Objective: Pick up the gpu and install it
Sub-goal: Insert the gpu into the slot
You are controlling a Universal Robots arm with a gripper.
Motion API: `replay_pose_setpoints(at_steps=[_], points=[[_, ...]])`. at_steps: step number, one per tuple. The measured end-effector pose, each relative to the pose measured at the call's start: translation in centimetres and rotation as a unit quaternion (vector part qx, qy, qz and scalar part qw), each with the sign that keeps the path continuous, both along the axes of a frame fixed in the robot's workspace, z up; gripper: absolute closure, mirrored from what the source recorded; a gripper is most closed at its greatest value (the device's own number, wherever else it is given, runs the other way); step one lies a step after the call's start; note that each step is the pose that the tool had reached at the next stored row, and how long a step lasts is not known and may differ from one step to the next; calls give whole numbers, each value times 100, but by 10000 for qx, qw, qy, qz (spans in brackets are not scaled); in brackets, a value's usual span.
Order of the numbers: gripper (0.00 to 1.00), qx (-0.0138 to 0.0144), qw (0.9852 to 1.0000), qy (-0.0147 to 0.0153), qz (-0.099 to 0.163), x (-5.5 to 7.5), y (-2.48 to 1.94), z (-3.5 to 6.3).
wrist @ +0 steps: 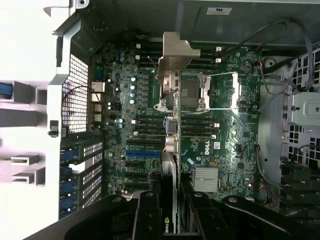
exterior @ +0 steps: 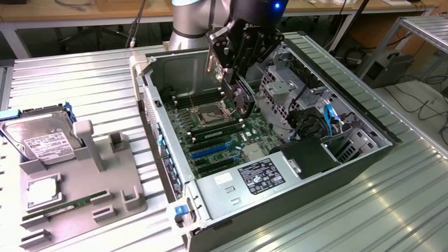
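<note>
Pincer is closed tight on the gpu and grips the black card on edge, its silver bracket at one end. The gpu hangs inside the open computer case, above the green motherboard. On the exterior view's left, a hard drive stands in a grey tray.

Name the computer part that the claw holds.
The gpu, gripped in the claw over the motherboard; the hard drive and RAM stick sit on the grey holder outside the case.
</note>
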State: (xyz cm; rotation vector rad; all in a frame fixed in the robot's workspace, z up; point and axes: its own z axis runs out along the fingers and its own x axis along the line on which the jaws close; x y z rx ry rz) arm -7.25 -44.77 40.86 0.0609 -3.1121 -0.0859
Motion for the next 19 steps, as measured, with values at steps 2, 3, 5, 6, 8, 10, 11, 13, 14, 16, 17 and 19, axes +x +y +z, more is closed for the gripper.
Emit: replay_pose_setpoints(at_steps=[2, 3, 5, 6, 8, 10, 11, 13, 14, 16, 17, 19], points=[[74, 0, 10000, 0, 0, 0, 0, 0], [74, 0, 10000, -5, 1, 0, 0, 0], [74, 3, 9998, -17, 213, 0, 0, -2], [74, 3, 9996, -18, 297, -1, 0, -2], [74, 4, 9988, -20, 489, -1, 0, -2], [74, 5, 9974, -22, 716, 0, 0, -3], [74, 5, 9968, -23, 802, 0, 0, -3], [74, 5, 9950, -25, 996, 0, 0, -4], [74, 6, 9940, -26, 1090, 0, 0, -5], [74, 6, 9919, -27, 1269, 0, 0, -5], [74, 6, 9908, -28, 1353, 0, 0, -5], [74, 7, 9878, -30, 1555, 0, 0, -6]])
